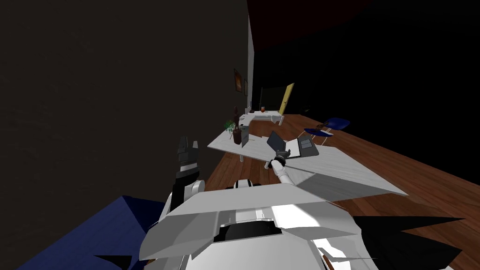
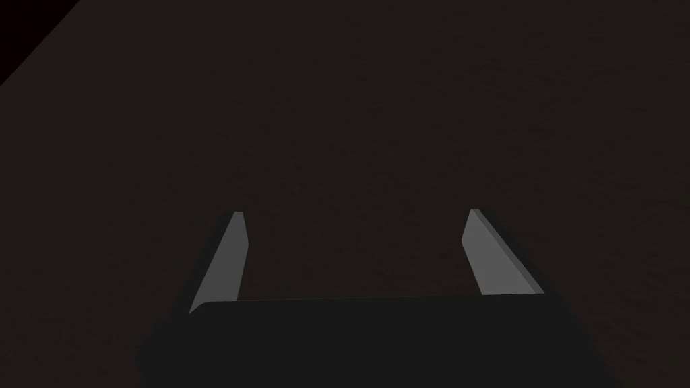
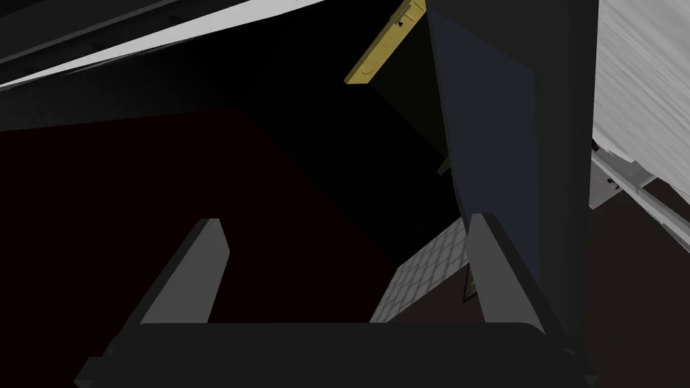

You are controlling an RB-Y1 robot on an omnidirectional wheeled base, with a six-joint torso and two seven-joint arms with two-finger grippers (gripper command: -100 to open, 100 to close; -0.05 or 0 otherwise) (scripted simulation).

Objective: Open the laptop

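Plant (image 1: 229, 126) and chair (image 1: 335, 125) near laptop (image 1: 275, 139)

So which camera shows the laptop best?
The right wrist view: the laptop looms close, its dark-framed, bluish screen at the right. The head view has it tiny, on the white desk. The left wrist view faces a dark wall.

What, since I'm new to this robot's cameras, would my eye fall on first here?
The laptop, its lid raised partway, sits on the white table ahead. The right gripper is at it with fingers open, one beside the dark screen. The left gripper stands raised and open before a dark wall, and a blue chair shows beyond the table.
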